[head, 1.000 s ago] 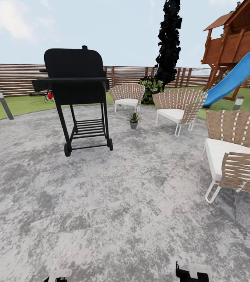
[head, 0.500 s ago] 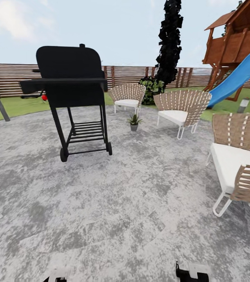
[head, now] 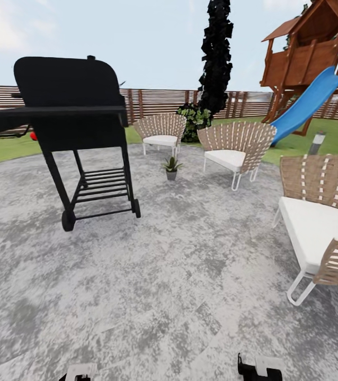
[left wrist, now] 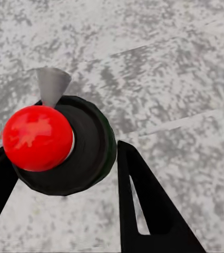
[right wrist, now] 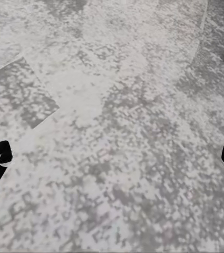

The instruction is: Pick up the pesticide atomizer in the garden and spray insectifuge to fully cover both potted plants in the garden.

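Flat, even daylight with hardly any cast shadows; wrist views grainy and soft, head view stretched toward its edges.

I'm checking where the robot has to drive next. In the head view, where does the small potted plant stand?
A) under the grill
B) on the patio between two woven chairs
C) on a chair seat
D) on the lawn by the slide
B: the potted plant stands on the speckled patio, between the two woven chairs.
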